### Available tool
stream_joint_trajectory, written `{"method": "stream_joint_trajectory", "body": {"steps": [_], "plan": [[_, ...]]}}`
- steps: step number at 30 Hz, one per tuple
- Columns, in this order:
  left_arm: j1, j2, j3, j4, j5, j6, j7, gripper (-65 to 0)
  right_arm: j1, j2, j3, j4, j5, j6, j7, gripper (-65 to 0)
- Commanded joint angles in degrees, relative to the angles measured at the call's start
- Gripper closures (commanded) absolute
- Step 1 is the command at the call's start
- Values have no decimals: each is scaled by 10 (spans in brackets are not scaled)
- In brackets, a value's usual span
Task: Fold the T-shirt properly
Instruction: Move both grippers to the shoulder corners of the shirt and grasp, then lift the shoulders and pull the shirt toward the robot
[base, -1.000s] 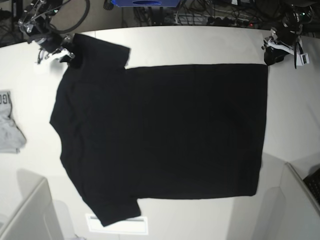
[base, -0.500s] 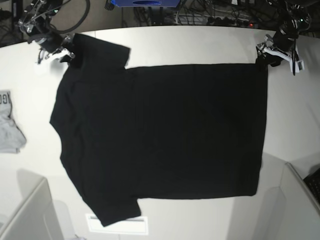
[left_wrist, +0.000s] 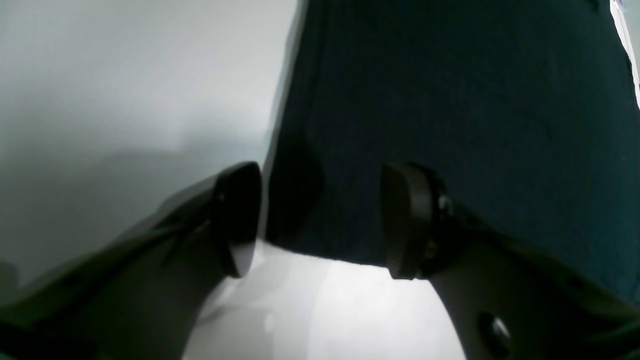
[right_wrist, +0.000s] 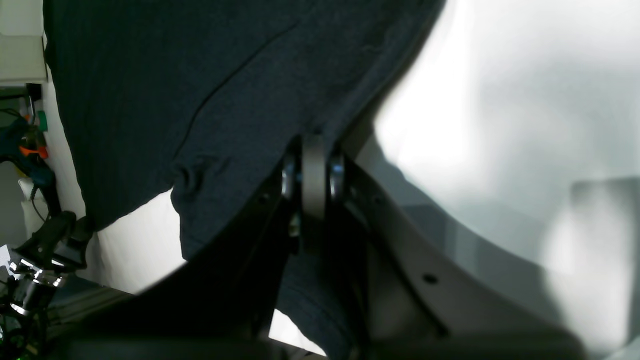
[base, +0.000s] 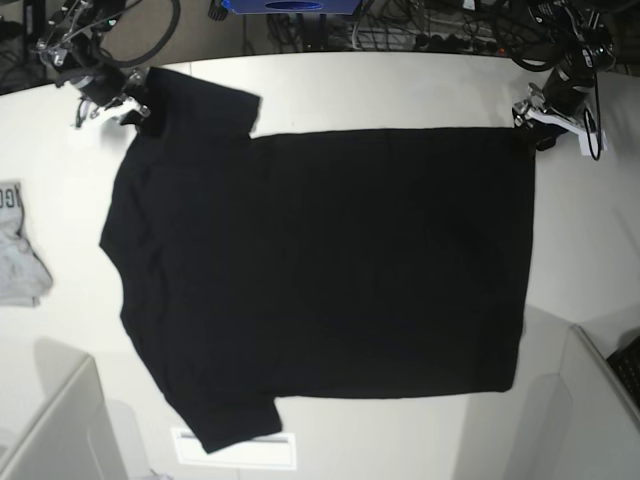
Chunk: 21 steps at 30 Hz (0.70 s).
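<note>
2 claws at work: my right gripper (right_wrist: 314, 172) pinches the T-shirt (base: 320, 270) sleeve (flat on the table (base: 400, 85)), my left gripper (left_wrist: 320, 220) gapes over its hem corner.

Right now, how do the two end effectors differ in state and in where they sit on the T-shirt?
The right end effector is shut on the T-shirt, pinching cloth at the sleeve; the left end effector is open, its jaws straddling a hem corner without gripping. In the base view the right one sits at the far left, the left one at the far right. Both are at the shirt's far edge.
</note>
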Motion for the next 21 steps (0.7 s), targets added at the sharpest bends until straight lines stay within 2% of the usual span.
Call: {"method": "stream_joint_trajectory", "body": {"steps": [1,2,4,6,11,21], "plan": [[5,-3,7,0,18,5,25,-342,-7,0,-1,-2,-48,-10,-26,0],[5,-3,9,-1,18,5,25,-296,-7,0,-1,-2,-48,-10,-26,0],[4,-3,12,-1,18,5,25,-163,-7,0,-1,-2,-48,-10,-26,0],[1,-3,12,-1,18,5,25,0,-8,0,-1,-2,-48,-10,-25,0],[8,-4,7,17,18,5,25,0,-20,0,4,15,-48,-8,-26,0],[116,-9,-8,162,14,5,23,0,-106,-7,1,145,-35,-5,-27,0]]}}
